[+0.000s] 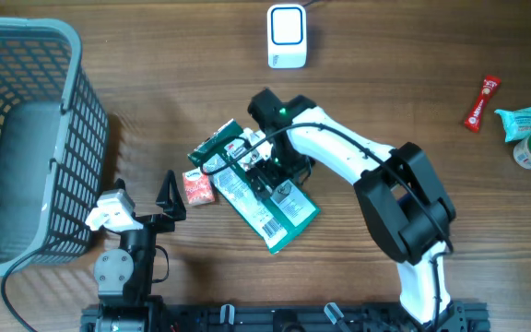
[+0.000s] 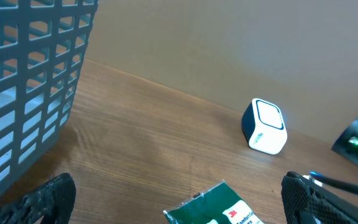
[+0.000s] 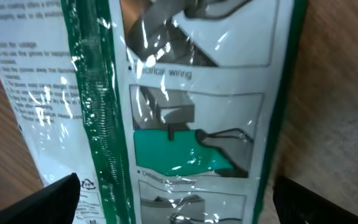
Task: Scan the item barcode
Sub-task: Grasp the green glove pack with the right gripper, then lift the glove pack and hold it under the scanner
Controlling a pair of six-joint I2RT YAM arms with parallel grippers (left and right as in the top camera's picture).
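While the right hand [image 3: 179, 204] hangs wide open over the green packet [image 1: 279, 207], the left hand [image 1: 143, 198] sits open near the basket [image 1: 74, 138].
The packet lies mid-tabletop [image 1: 413, 83], well apart from the scanner [image 1: 286, 37]. From above, the arm hides its middle, and I cannot tell whether the fingers touch it. A barcode [image 1: 271, 224] shows at its near end. Up close, glare blurs the print and the packet runs off the frame. A small red packet [image 1: 197, 188] lies just beside it.
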